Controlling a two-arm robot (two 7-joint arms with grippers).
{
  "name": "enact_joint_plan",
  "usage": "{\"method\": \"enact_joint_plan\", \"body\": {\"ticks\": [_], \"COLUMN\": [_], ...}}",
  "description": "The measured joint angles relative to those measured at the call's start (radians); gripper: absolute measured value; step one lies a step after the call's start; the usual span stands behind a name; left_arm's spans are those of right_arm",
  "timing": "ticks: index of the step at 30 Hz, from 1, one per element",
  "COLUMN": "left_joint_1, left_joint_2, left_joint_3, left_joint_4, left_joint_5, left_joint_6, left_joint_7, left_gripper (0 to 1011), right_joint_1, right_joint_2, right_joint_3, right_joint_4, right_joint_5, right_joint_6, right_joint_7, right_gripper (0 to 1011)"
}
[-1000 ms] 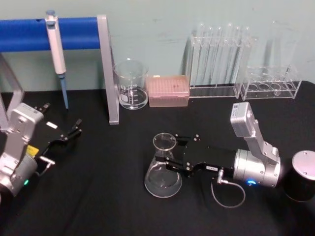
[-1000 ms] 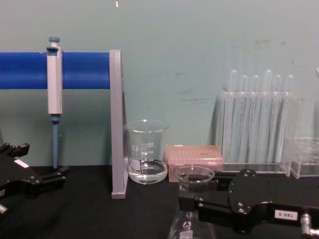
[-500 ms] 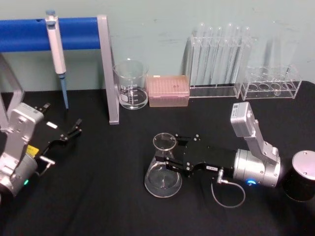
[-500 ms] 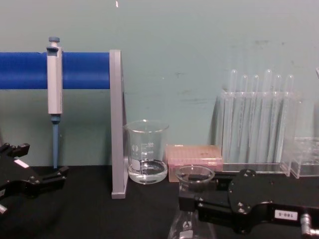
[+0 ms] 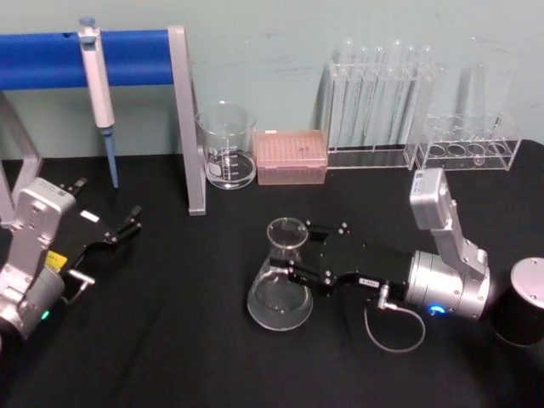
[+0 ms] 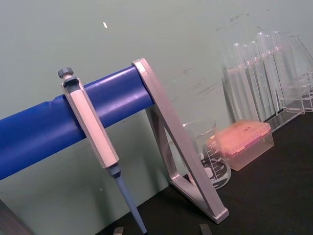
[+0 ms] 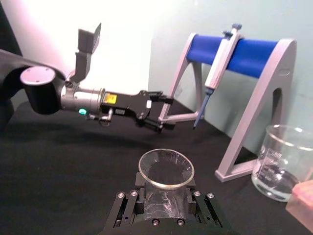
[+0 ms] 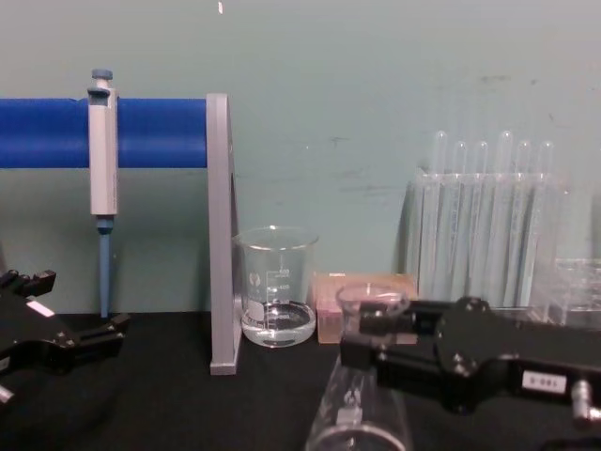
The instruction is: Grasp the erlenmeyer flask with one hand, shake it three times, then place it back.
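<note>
Right end effector (image 5: 295,257) was clamped on the neck of the erlenmeyer flask (image 5: 278,299), mid-bench (image 5: 170,340). In the chest view the flask was tilted, base apparently off the surface. Grasp done. Judged to be at the shaking step, shake count unknown. Set-down not yet done. Left end effector (image 5: 121,228) was idle at left, jaws apart.

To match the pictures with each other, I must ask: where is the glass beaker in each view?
Head view: beaker at the back, between the grey rack leg and the pink box.
Chest view: beaker again between leg and box.
Left wrist view: beaker partly behind the leg, beside the box.
Right wrist view: beaker beside the leg's foot.
Shared landmark: the grey rack leg.
</note>
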Motion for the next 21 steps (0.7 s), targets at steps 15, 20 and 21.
{"method": "enact_joint_plan", "body": {"ticks": [15,20,21], "left_joint_1": [0.0,0.0,0.0], "left_joint_2": [0.0,0.0,0.0], "left_joint_3": [0.0,0.0,0.0], "left_joint_4": [0.0,0.0,0.0], "left_joint_5": [0.0,0.0,0.0], "left_joint_6": [0.0,0.0,0.0], "left_joint_7": [0.0,0.0,0.0], "left_gripper": [1001,1001,1001], "right_joint_1": [-0.032,-0.046,-0.049], "right_joint_2": [0.015,0.017,0.017], "right_joint_3": [0.088,0.122,0.126], "right_joint_4": [-0.137,-0.195,-0.202], "right_joint_5": [0.019,0.012,0.011], "right_joint_6": [0.03,0.053,0.055], "right_joint_7": [-0.14,-0.202,-0.21], "right_gripper": [458,458,458]}}
